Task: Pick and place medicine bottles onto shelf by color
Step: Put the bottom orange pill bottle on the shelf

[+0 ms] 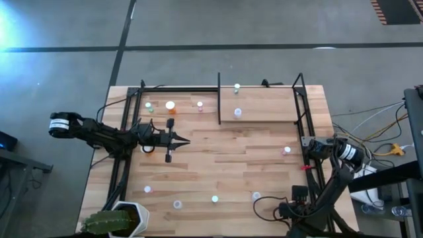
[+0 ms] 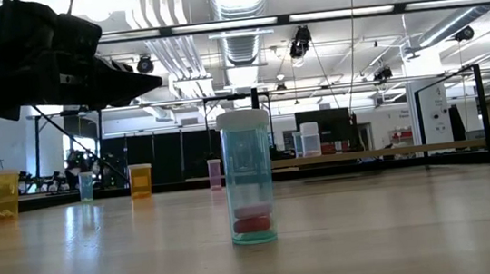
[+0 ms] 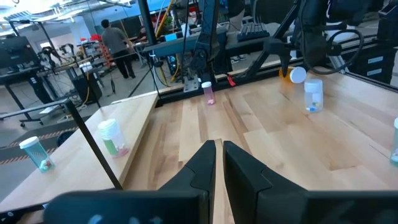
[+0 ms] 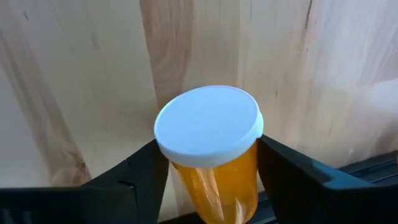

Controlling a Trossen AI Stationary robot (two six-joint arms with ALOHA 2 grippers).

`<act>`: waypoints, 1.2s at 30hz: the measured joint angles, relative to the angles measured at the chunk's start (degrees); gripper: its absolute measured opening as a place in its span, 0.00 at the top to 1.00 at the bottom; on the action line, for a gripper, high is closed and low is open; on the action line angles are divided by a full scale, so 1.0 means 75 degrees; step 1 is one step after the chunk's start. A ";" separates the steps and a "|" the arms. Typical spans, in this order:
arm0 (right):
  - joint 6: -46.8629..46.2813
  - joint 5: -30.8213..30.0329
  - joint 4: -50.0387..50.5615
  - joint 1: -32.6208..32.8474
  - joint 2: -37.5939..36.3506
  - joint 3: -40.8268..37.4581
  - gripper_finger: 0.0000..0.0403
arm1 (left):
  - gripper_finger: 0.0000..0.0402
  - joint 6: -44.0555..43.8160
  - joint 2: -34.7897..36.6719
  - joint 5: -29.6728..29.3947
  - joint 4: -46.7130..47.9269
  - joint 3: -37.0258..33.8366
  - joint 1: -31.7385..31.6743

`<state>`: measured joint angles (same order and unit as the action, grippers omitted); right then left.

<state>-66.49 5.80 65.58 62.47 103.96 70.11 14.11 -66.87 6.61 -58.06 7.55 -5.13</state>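
My right gripper (image 4: 208, 163) points down at the table's right side, part open around an orange medicine bottle (image 4: 214, 168) with a white cap (image 4: 208, 124). In the high view the arm (image 1: 334, 151) hides this bottle. My left gripper (image 1: 180, 141) hangs shut and level over the table's left middle, touching nothing; its fingers show in its wrist view (image 3: 217, 163). The shelf (image 1: 264, 106) runs along the far edge, with a black divider bar (image 1: 219, 99). On it stand a green bottle (image 1: 149, 106) and a clear one (image 1: 199, 104). My right gripper has the orange bottle's body just under the cap (image 4: 186, 171), between its two fingers, one on each side. The fingers come from above, pointing down. The bottle's foot lies outside the frame, so I cannot tell whether it rests on the table.
Loose bottles stand near the front edge (image 1: 215, 198) (image 1: 177, 204) (image 1: 256, 196), and a pink one (image 1: 286, 151) is beside the right arm. A teal bottle (image 2: 248, 178) stands before the low camera. A potted plant (image 1: 119, 221) sits at the near left corner. Black rack rods (image 1: 303, 112) border the right.
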 joint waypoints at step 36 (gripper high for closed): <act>-0.0449 -1.2247 0.0915 -0.3381 -0.4864 -0.2295 0.53 | 0.97 -0.0003 0.0006 0.0004 -0.0257 0.0034 0.0000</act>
<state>-69.85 -86.05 72.45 37.11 67.48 52.89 14.09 -66.83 6.63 -59.99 7.81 -5.12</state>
